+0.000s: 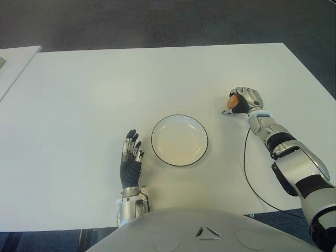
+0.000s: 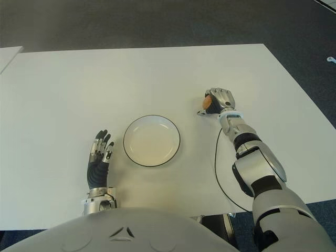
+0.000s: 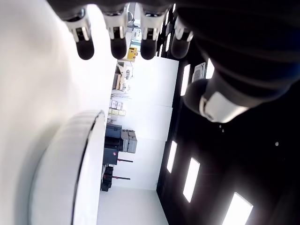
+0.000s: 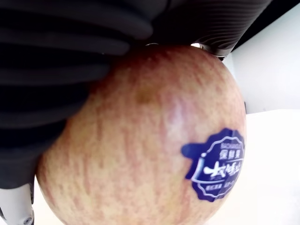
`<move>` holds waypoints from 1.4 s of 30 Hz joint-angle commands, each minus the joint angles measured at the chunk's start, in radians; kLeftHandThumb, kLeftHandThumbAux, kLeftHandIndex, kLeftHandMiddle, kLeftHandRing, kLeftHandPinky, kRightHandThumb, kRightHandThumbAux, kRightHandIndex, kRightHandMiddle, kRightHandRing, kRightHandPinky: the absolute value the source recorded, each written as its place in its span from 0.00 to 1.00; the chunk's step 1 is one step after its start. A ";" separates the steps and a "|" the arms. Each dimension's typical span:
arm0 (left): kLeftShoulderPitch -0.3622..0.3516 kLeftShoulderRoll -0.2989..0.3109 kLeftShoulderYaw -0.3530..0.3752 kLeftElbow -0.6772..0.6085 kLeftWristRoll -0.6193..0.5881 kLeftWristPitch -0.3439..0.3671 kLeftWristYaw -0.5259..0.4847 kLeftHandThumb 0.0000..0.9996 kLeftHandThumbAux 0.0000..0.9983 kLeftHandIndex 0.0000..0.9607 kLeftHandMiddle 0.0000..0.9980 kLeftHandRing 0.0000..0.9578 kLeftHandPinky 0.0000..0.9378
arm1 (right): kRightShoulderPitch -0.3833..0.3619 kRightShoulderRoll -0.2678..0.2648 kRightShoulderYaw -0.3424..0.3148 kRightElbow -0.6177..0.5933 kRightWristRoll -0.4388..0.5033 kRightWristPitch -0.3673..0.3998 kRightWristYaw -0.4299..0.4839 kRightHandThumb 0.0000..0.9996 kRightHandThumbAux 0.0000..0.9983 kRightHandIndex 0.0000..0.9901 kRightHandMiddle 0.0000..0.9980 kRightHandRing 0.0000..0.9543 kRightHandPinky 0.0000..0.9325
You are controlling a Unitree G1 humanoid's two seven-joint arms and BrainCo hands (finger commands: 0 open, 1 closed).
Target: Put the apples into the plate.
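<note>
A white plate (image 1: 179,140) with a dark rim sits on the white table (image 1: 105,89), in front of me near the middle. My right hand (image 1: 242,100) is to the right of the plate, its fingers curled around a red-yellow apple (image 1: 231,101). The right wrist view shows the apple (image 4: 150,140) filling the palm, with a blue sticker (image 4: 219,164) on its skin. My left hand (image 1: 131,152) shows just left of the plate, fingers straight and holding nothing. In the left wrist view the fingertips (image 3: 117,44) are spread beside the plate's rim (image 3: 89,154).
A black cable (image 1: 247,168) runs along the table from my right forearm toward the near edge. A second light table (image 1: 13,63) shows at the far left. Dark floor lies beyond the table's far edge.
</note>
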 commanded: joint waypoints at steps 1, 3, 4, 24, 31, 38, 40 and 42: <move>0.016 -0.036 0.001 0.000 -0.003 -0.001 -0.003 0.13 0.57 0.03 0.03 0.00 0.00 | 0.034 0.012 -0.007 0.029 0.013 0.001 0.077 0.70 0.72 0.44 0.57 0.57 0.58; 0.023 -0.033 0.002 -0.007 -0.009 0.007 -0.004 0.13 0.58 0.03 0.03 0.00 0.00 | 0.033 0.012 -0.016 0.029 0.022 -0.003 0.100 0.70 0.72 0.44 0.62 0.62 0.63; 0.028 -0.032 0.002 -0.012 -0.014 0.013 -0.006 0.13 0.58 0.03 0.03 0.00 0.00 | 0.032 0.012 -0.019 0.029 0.025 -0.004 0.109 0.70 0.72 0.44 0.64 0.65 0.66; 0.025 -0.028 0.015 0.000 -0.005 0.042 -0.005 0.12 0.56 0.01 0.00 0.00 0.00 | 0.029 0.013 -0.031 0.025 0.030 -0.007 0.174 0.70 0.73 0.44 0.72 0.71 0.68; 0.033 -0.022 0.008 -0.013 -0.009 0.044 -0.012 0.13 0.57 0.01 0.00 0.00 0.00 | 0.031 0.013 -0.049 0.022 0.045 -0.015 0.183 0.70 0.73 0.44 0.71 0.70 0.67; 0.053 -0.037 -0.005 -0.048 -0.019 0.043 -0.003 0.15 0.59 0.01 0.02 0.00 0.00 | 0.035 0.014 -0.067 0.022 0.063 -0.018 0.194 0.70 0.73 0.44 0.70 0.69 0.66; 0.055 -0.039 -0.006 -0.052 -0.022 0.042 -0.001 0.15 0.59 0.02 0.02 0.00 0.00 | 0.036 0.014 -0.072 0.022 0.069 -0.017 0.197 0.70 0.73 0.44 0.70 0.69 0.66; 0.055 -0.040 -0.005 -0.052 -0.022 0.042 0.000 0.15 0.59 0.02 0.03 0.00 0.00 | 0.037 0.014 -0.074 0.022 0.072 -0.017 0.198 0.70 0.73 0.44 0.70 0.69 0.66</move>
